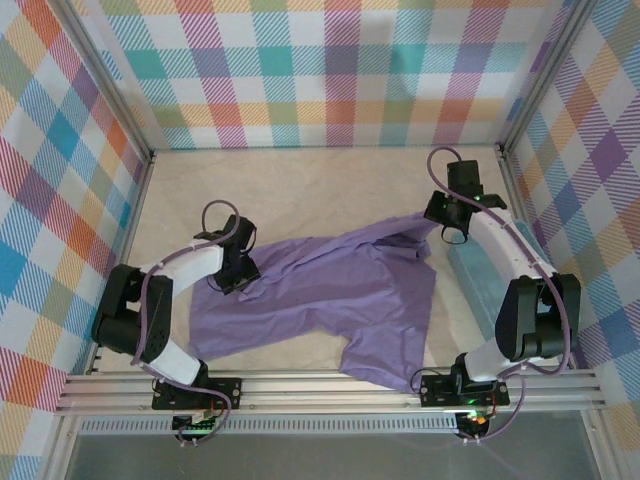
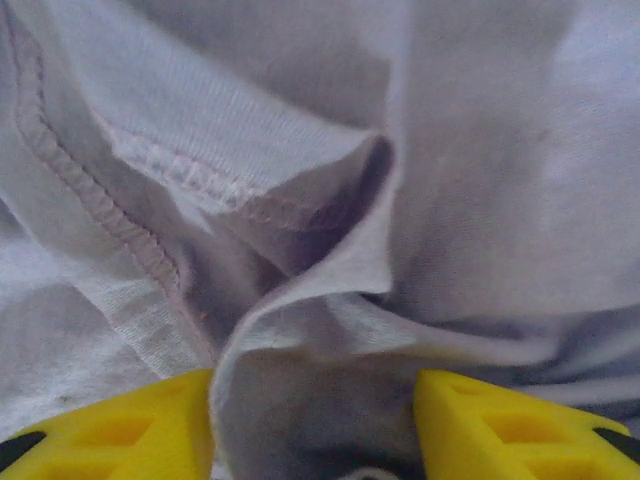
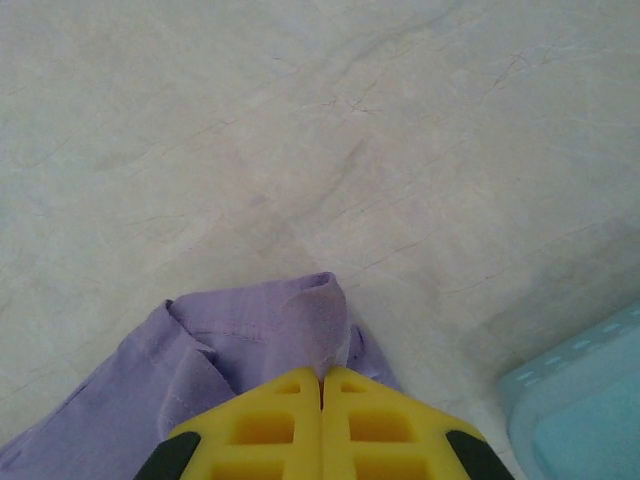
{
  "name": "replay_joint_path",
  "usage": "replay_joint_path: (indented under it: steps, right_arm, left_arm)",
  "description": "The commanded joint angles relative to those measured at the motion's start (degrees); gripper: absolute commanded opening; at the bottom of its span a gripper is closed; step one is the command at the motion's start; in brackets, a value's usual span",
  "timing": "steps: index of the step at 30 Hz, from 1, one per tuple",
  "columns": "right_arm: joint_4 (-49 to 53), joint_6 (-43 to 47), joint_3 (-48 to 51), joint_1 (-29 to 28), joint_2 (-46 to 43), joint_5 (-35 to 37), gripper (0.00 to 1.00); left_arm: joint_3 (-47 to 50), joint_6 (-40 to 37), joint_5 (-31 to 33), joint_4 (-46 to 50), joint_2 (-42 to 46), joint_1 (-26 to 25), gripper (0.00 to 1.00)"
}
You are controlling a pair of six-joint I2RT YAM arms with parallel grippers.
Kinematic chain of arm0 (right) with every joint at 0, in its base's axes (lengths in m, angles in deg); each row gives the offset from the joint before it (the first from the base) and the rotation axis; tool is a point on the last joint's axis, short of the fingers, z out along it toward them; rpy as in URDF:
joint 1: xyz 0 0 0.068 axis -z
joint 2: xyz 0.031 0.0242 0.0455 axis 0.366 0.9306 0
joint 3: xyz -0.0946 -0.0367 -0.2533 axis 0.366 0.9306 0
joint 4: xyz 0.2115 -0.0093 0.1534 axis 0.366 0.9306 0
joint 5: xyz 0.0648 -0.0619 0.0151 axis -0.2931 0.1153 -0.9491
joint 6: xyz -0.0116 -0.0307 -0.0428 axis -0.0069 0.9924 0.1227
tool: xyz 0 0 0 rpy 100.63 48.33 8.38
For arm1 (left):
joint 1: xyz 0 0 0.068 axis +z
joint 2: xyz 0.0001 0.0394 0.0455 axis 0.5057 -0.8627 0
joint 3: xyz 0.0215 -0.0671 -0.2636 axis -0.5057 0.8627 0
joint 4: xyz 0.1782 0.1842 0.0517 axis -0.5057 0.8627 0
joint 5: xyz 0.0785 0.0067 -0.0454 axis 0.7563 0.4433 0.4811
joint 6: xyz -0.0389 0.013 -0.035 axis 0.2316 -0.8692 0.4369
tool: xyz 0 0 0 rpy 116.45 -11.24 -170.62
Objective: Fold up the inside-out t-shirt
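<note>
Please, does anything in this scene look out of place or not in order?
Yes. The t-shirt lies crumpled and skewed across the table, not flat. Its raised seam stitching faces outward, so it looks inside out. The right end effector pinches one far corner, pulling it into a point.

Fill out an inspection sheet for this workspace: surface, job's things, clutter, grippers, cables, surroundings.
Surface: pale marbled tabletop, no spills or debris seen.
Job's things: lavender t-shirt lies crumpled across the middle with stitched seams showing; its near edge reaches the front rail.
Clutter: light blue basket on the right, beside the t-shirt.
Grippers: left gripper has its jaws apart around a bunch of fabric; right gripper is shut on the t-shirt's far corner.
Cables: purple-grey cables loop along both arms; none seen snagged.
Surroundings: plaid walls on three sides.
</note>
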Motion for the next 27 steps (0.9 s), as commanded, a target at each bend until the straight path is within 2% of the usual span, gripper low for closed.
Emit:
replay_joint_path:
  steps: [1,7,13,20,24,27]
  right_arm:
    - [1.24,-1.13,-0.46,1.64,1.06,1.99,0.0]
    - [1.79,-1.67,-0.13,3.62,1.26,1.85,0.0]
    - [1.88,-1.68,-0.48,3.65,1.7,1.84,0.0]
    - [0.69,-1.24,-0.22,3.65,0.95,-0.6,0.0]
    - [0.48,-1.06,-0.3,3.64,0.98,-2.45,0.0]
    - [0.43,-1.06,-0.22,3.65,1.09,-2.73,0.0]
  left_arm:
    - [2.62,0.88,0.46,0.83,0.2,0.49,0.42]
    - [8.72,0.71,-0.46,-1.0,5.96,5.54,0.24]
    - [9.77,0.95,0.21,-0.17,10.38,6.57,0.2]
    - [10.28,0.65,-1.19,0.22,15.25,6.42,0.21]
    - [9.9,1.87,-0.43,3.33,19.79,3.1,0.34]
    - [9.95,3.56,-0.13,5.11,21.96,0.29,0.4]
